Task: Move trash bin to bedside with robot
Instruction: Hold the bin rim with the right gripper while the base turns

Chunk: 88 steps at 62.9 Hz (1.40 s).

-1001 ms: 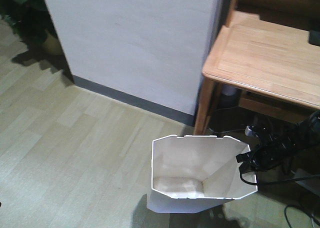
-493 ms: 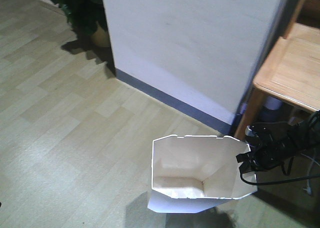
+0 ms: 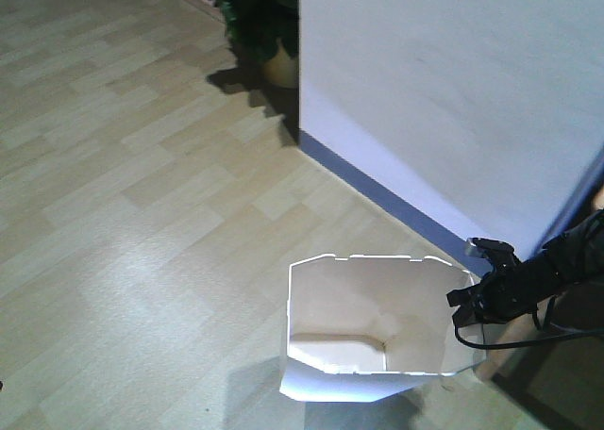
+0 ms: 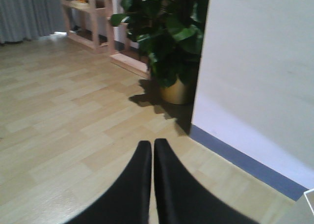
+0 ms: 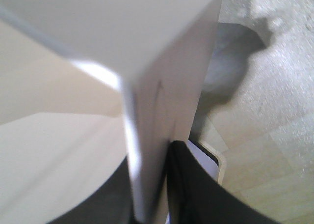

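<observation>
The white trash bin is held up over the wood floor at the bottom of the front view, its notched rim open toward me. My right gripper, black and at the end of the robot's slender arm, is shut on the bin's right rim. In the right wrist view the bin wall runs between the two black fingers of that gripper. My left gripper is shut on nothing, hanging over bare floor. The bedside is out of view.
A white wall with a grey baseboard runs diagonally behind the bin. A potted plant stands at the wall's corner, with wooden shelving beyond it. A black cable trails from the right arm.
The whole view has swung left: wall and baseboard slid right, the wooden desk left the frame and the plant slid right too. The bin and right gripper kept their place in the frame.
</observation>
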Motion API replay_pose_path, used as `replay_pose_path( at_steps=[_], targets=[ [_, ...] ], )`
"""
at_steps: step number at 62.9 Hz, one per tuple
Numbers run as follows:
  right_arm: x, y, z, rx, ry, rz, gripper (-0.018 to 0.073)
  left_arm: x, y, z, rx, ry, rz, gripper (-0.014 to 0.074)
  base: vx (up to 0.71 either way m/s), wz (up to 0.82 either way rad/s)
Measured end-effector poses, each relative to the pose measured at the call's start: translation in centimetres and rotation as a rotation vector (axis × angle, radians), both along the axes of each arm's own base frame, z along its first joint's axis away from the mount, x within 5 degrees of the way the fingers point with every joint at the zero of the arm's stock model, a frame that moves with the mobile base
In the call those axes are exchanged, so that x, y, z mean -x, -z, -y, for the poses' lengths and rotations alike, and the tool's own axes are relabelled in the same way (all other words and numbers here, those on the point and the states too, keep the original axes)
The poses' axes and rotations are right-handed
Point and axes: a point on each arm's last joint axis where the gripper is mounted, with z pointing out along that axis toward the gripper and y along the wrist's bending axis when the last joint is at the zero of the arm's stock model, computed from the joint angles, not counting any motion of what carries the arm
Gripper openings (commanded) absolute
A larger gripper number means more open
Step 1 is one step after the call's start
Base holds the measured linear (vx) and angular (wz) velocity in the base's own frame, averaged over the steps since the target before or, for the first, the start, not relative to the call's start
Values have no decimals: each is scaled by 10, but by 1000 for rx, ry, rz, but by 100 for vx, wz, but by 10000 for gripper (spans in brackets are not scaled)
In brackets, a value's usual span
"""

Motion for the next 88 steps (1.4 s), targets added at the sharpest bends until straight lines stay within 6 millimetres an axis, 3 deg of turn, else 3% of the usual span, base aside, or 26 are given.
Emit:
replay_pose_path(
  at_steps=[88],
  targets=[
    [0,0,-1,-9,0,-3,-5,0,0,0,0,0,0,-6,14,48]
  ],
)
